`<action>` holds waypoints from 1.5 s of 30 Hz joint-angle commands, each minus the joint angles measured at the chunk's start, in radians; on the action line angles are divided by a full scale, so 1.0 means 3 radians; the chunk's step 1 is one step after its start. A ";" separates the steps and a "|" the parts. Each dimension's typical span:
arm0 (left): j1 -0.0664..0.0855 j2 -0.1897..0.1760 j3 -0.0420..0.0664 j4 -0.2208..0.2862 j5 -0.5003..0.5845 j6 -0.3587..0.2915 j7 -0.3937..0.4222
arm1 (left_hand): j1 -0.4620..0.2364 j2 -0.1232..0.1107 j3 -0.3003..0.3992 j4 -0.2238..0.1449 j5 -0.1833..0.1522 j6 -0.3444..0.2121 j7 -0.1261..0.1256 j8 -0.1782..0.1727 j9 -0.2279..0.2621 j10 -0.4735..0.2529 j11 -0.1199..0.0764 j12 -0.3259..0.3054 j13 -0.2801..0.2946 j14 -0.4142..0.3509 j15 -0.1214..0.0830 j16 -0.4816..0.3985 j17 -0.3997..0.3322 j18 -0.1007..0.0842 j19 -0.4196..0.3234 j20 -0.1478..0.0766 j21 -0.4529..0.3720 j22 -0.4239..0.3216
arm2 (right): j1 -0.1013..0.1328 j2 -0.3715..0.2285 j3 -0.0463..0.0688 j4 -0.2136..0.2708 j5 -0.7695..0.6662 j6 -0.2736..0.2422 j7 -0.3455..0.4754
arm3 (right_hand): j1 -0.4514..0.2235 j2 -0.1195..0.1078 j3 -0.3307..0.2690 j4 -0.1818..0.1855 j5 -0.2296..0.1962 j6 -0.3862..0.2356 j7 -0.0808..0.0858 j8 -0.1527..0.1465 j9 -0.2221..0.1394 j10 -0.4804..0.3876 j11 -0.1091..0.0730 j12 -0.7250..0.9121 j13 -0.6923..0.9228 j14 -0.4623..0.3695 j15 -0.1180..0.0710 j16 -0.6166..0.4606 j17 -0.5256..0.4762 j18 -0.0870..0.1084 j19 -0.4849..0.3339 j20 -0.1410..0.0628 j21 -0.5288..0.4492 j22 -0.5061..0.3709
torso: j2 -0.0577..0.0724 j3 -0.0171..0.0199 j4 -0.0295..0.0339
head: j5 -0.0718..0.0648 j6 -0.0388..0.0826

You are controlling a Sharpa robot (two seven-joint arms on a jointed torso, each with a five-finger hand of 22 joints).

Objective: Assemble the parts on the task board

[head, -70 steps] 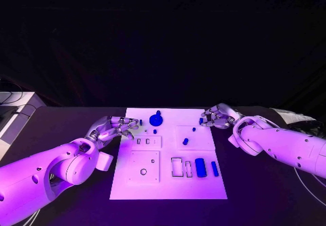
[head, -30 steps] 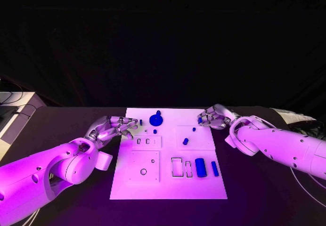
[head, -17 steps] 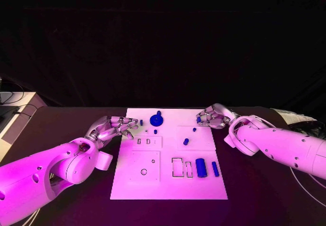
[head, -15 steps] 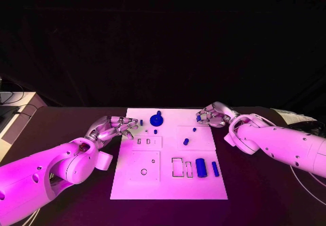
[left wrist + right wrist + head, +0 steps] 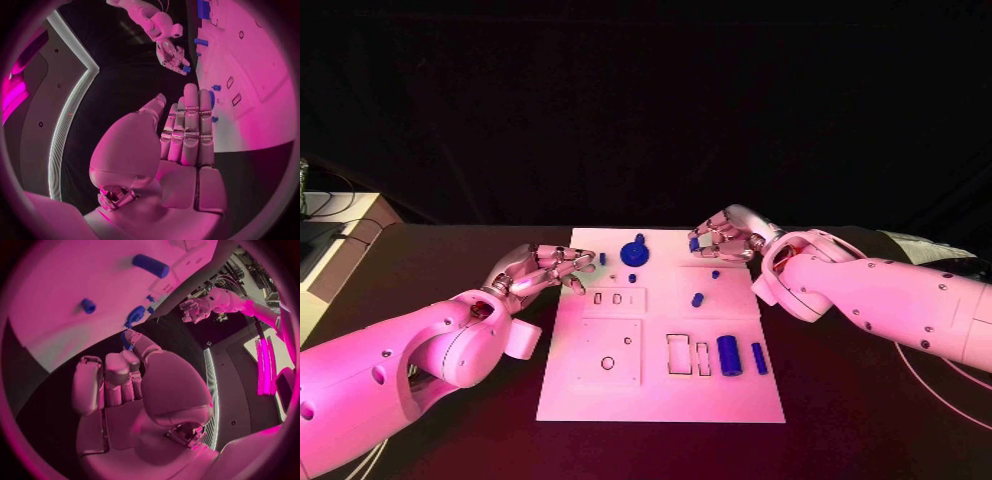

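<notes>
The right hand (image 5: pixel 721 238) hovers over the far right corner of the task board (image 5: pixel 661 400), fingers curled, pinching a small blue part (image 5: pixel 694 244) at its fingertips; the right wrist view shows that slim blue piece (image 5: pixel 125 341) held between thumb and a finger. The left hand (image 5: pixel 545 268) sits at the board's left edge near its far end, fingers loosely apart, holding nothing; the left wrist view shows its fingers (image 5: pixel 190 125) straight and side by side.

The board is a white rectangular plate with outlined recesses. Near its far edge stands a round blue knob (image 5: pixel 635 250). Toward the near right lie a thick blue cylinder (image 5: pixel 728 355) and a thinner blue bar (image 5: pixel 759 358). A small blue peg (image 5: pixel 697 298) sits mid-board.
</notes>
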 commanded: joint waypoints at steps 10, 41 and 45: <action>0.0001 0.0020 0.0003 0.0002 -0.0008 0.0045 0.0021 | -0.0012 -0.0008 0.0019 -0.0018 -0.0017 -0.0027 0.0002 -0.0009 0.0002 -0.0025 0.0000 -0.0003 -0.0002 -0.0010 0.0010 0.0024 -0.0005 0.0053 -0.0027 -0.0004 0.0034 -0.0012 | -0.0109 0.0320 -0.0062 0.0300 -0.0526 -0.0198 -0.0669 | -0.0012 -0.0032 -0.0057 -0.0012 -0.0021 0.0100 0.0062 0.0023 0.0005 0.0030 -0.0008 -0.0007 0.0002 0.0011 -0.0023 -0.0038 -0.0022 -0.0021 0.0228 -0.0027 -0.0011 0.0625 | -0.0007 -0.0007 0.0002 | 0.0057 -0.0012; 0.0001 0.0027 0.0003 -0.0003 -0.0008 0.0057 0.0000 | -0.0009 -0.0008 0.0020 -0.0018 -0.0017 -0.0027 0.0003 -0.0009 0.0002 -0.0025 -0.0001 -0.0003 -0.0002 0.0000 0.0007 0.0038 0.0003 0.0056 -0.0016 -0.0010 0.0048 -0.0010 | -0.0285 0.0531 -0.0090 0.0468 -0.0854 -0.0246 -0.1120 | -0.0018 -0.0062 -0.0095 -0.0021 0.0030 0.0112 0.0065 0.0022 0.0005 0.0032 -0.0010 -0.0014 -0.0004 0.0014 -0.0021 -0.0046 -0.0046 -0.0020 0.0231 -0.0027 -0.0016 0.0625 | 0.0001 0.0001 0.0000 | 0.0080 -0.0050; 0.0001 0.0026 0.0003 -0.0003 -0.0008 0.0058 -0.0001 | -0.0009 -0.0008 0.0020 -0.0018 -0.0017 -0.0027 0.0003 -0.0009 0.0002 -0.0025 -0.0001 -0.0003 -0.0002 0.0000 0.0007 0.0038 0.0003 0.0056 -0.0016 -0.0010 0.0048 -0.0010 | -0.0286 0.0541 -0.0090 0.0459 -0.0862 -0.0242 -0.1122 | -0.0022 -0.0072 -0.0101 -0.0022 0.0026 0.0105 0.0068 0.0020 0.0005 0.0029 -0.0008 -0.0017 -0.0007 0.0013 -0.0019 -0.0047 -0.0049 -0.0020 0.0231 -0.0027 -0.0016 0.0625 | 0.0002 0.0000 -0.0001 | 0.0082 -0.0053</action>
